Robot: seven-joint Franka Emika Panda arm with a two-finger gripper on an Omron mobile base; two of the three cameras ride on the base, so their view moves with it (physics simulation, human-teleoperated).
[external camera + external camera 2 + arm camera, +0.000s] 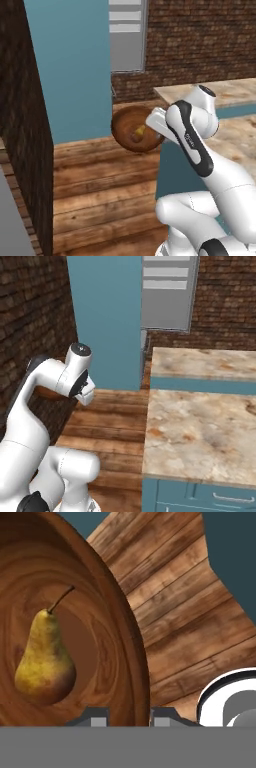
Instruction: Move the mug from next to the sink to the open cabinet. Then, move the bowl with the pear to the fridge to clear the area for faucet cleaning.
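Hand view: the gripper (129,716) pinches the rim of the bowl (117,627), one dark fingertip (96,717) inside the wall and the other outside it, the two set close on either side of the thin wooden edge. The pear (44,662) lies within the bowl against its inner surface, stem pointing away from the fingertips. Beyond the rim, the wooden plank floor (190,627) and a teal panel (232,562) are visible. Left base view: the bowl (131,131) is held in the air at the end of the arm (192,135), above the floor (100,190) and clear of the worktop (220,92); it is tilted so that its opening faces the camera, and the pear (138,132) appears as a small yellow shape inside. Behind the bowl stands a tall teal panel (70,70), and beyond it a grey-silver appliance front (127,37) against a brick wall (200,40). Right base view: the arm (60,381) reaches left, away from the marbled worktop (200,421), whose near edge tops teal base cabinets (200,496).
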